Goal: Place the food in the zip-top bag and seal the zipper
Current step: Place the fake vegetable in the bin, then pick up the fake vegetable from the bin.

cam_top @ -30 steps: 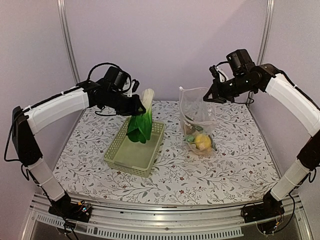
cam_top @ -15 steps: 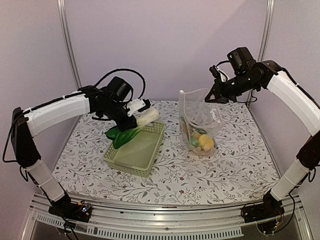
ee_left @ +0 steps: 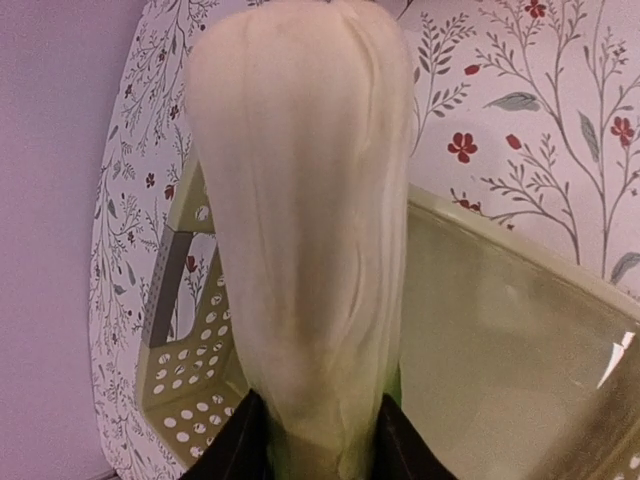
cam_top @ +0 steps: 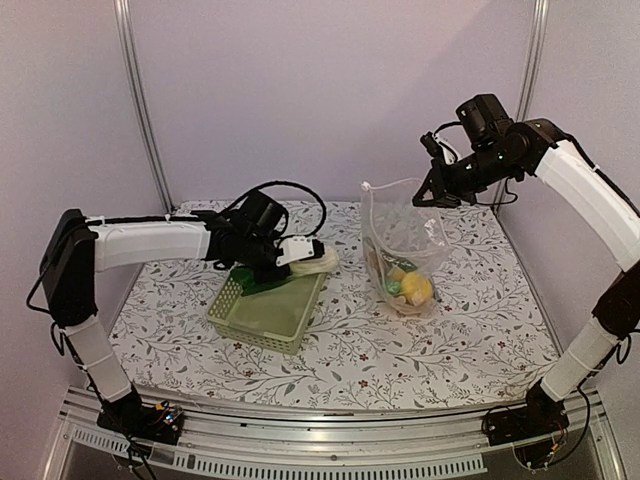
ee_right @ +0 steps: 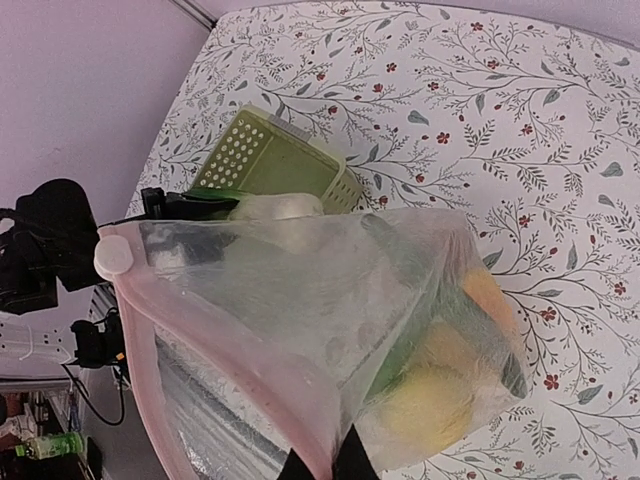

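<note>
We read the right fingers (ee_right: 352, 462) as a hanger. Pressed together on the pinkish zipper (ee_right: 220, 355), they lift one lip of the zip-top bag (ee_right: 300, 290) so its mouth gapes toward the other arm. The yellow fruit (ee_right: 425, 405) and other pieces sag well beneath them, near the counter (ee_right: 520, 130). The left fingers (ee_left: 235, 455), only partly spread, are opening around the bok choy (ee_left: 300, 220) where its stalk meets the leaves, letting it go. Its pale stalk juts straight ahead of them over the basket (ee_left: 190, 390), as the bok choy is set back down there.
</note>
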Robot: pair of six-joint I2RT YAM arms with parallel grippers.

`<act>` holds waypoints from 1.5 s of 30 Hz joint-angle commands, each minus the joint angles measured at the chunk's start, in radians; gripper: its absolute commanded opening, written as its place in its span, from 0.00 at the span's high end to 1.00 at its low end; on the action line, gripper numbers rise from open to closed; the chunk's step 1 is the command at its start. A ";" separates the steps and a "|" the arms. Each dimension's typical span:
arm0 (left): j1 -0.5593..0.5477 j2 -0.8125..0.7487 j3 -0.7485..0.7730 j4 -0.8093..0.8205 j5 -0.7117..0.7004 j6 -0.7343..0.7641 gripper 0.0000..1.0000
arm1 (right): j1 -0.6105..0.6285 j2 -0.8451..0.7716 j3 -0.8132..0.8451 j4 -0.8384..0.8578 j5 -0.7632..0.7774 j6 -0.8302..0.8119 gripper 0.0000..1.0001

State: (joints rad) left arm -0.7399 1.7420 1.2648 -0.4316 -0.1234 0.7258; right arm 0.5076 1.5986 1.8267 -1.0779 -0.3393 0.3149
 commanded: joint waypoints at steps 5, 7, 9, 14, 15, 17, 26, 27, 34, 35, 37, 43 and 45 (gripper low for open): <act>-0.033 0.033 -0.029 0.264 -0.201 -0.003 0.40 | -0.007 -0.024 -0.007 0.041 -0.012 0.032 0.99; -0.049 -0.010 -0.035 0.277 -0.240 -0.039 0.29 | -0.007 -0.026 -0.014 0.052 -0.009 0.038 0.99; -0.068 -0.042 -0.032 0.263 -0.297 -0.080 0.24 | -0.007 -0.027 -0.024 0.065 -0.012 0.043 0.99; -0.138 -0.058 0.183 0.035 -0.528 -0.602 0.22 | -0.007 -0.029 -0.051 0.092 -0.016 0.056 0.99; -0.143 -0.054 0.238 -0.046 -0.543 -0.773 0.23 | -0.007 -0.028 -0.056 0.097 -0.020 0.057 0.99; -0.145 -0.055 0.308 -0.164 -0.527 -1.136 0.24 | -0.007 -0.020 -0.058 0.104 -0.032 0.058 0.99; -0.102 -0.099 0.151 -0.155 -0.358 -2.048 0.28 | -0.007 0.003 -0.056 0.106 -0.053 0.030 0.99; -0.091 -0.108 0.113 -0.152 -0.324 -2.121 0.28 | -0.008 0.002 -0.058 0.104 -0.052 0.023 0.99; -0.063 -0.132 -0.089 -0.070 -0.191 -2.556 0.29 | -0.021 -0.004 -0.061 0.103 -0.060 0.000 0.99; -0.062 -0.133 -0.107 -0.063 -0.191 -2.607 0.29 | -0.021 -0.005 -0.064 0.106 -0.061 0.000 0.99; -0.055 -0.139 -0.142 -0.014 -0.197 -2.671 0.28 | -0.023 -0.008 -0.071 0.109 -0.067 -0.002 0.99; -0.009 -0.142 -0.211 0.100 -0.222 -2.748 0.27 | -0.024 -0.023 -0.099 0.123 -0.072 0.003 0.99; 0.010 -0.127 -0.207 0.119 -0.223 -2.751 0.27 | -0.024 -0.023 -0.098 0.124 -0.076 0.004 0.99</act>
State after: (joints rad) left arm -0.7746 1.6272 1.0744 -0.3973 -0.3458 -1.9251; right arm 0.4900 1.5982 1.7397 -0.9871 -0.3927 0.3275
